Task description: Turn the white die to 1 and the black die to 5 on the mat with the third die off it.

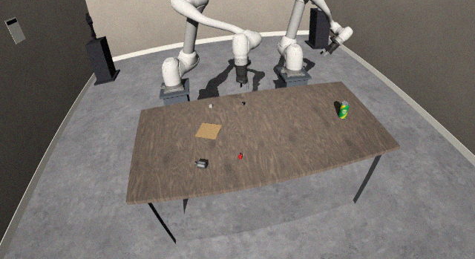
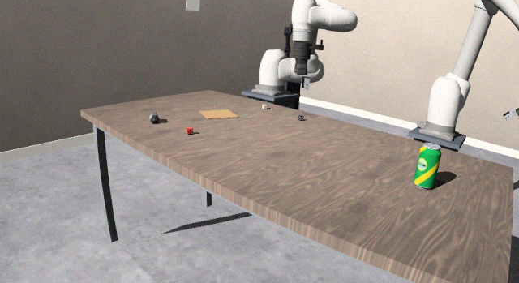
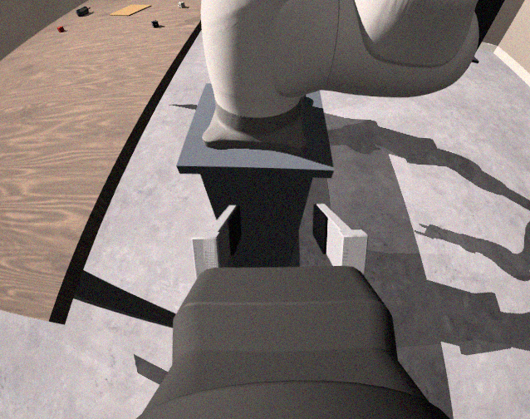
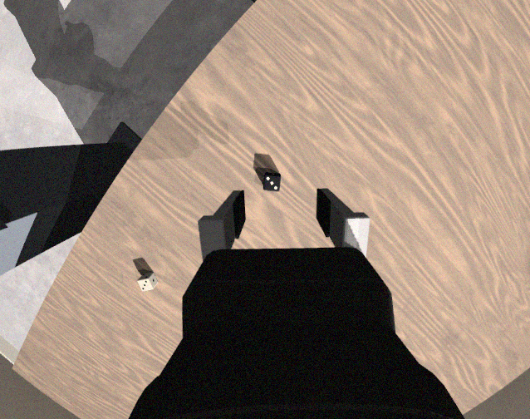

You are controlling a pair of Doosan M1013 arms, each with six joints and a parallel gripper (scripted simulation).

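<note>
The black die (image 1: 243, 103) (image 2: 301, 117) (image 3: 154, 23) (image 4: 272, 182) sits flat near the table's arm-side edge, its upward face showing three pips. The white die (image 1: 211, 105) (image 2: 264, 107) (image 3: 181, 4) (image 4: 146, 282) lies nearby; its larger visible face seems to show three pips, a side face one. The red die (image 1: 240, 156) (image 2: 190, 130) (image 3: 61, 29) is off the tan mat (image 1: 208, 131) (image 2: 219, 113) (image 3: 130, 9), which bears no die. My right gripper (image 4: 280, 204) (image 2: 306, 83) is open and empty, above the black die. My left gripper (image 3: 277, 219) (image 1: 323, 53) is open and empty, away from the table.
A green and yellow can (image 1: 344, 110) (image 2: 426, 167) stands upright near the table's far end from the mat. A small dark grey object (image 1: 201, 163) (image 2: 154, 117) (image 3: 82, 12) lies beyond the mat, on the side away from the arms. The white and black dice are close to the table edge.
</note>
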